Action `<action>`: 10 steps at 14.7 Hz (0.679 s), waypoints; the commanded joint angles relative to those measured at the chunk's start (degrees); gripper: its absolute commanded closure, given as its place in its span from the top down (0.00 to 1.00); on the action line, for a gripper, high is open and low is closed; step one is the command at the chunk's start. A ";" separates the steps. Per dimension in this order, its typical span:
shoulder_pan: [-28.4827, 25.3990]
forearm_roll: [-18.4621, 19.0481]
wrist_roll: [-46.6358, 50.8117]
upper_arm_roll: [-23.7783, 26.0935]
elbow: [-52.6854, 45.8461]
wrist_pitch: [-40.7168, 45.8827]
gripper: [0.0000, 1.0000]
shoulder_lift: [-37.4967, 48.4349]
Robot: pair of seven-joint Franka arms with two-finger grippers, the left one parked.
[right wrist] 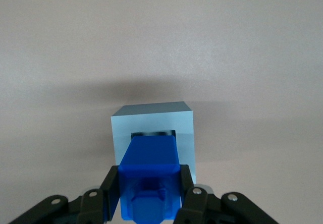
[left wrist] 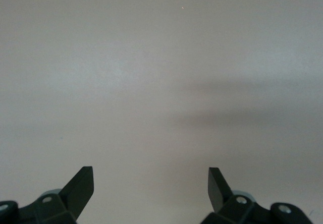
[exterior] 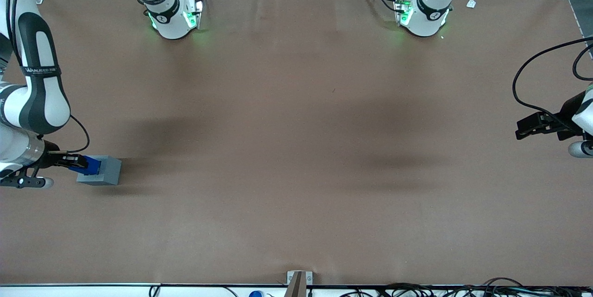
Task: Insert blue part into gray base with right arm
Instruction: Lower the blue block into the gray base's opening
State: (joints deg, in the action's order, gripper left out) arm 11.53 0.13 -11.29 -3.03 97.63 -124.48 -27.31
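Clamped on the blue part (right wrist: 150,176), the right arm's end effector (right wrist: 149,193) sits at the lower left of the front view, holding the part's lower end in the recess of the gray base (right wrist: 153,120), which rests on the brown tabletop (exterior: 296,148).

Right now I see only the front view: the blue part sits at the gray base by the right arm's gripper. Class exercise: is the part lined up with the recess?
Observer: In the right wrist view the blue part points its leading end at the dark square recess in the gray base.
Operator: Is the gripper holding it?
Observer: Yes, the gripper has its black fingers clamped on both sides of the part.
Operator: Is it fully seated?
Observer: No, most of the part's body shows outside the base.
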 commanded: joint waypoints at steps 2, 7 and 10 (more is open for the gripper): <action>0.34 0.49 -0.40 0.40 0.63 -0.23 0.09 0.24; 0.43 0.49 -0.40 0.40 0.63 -0.41 0.09 0.15; 0.43 0.49 -0.40 0.40 0.54 -0.41 0.09 -0.20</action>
State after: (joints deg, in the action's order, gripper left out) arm 11.53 0.13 -11.29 -3.03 97.94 -124.50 -27.37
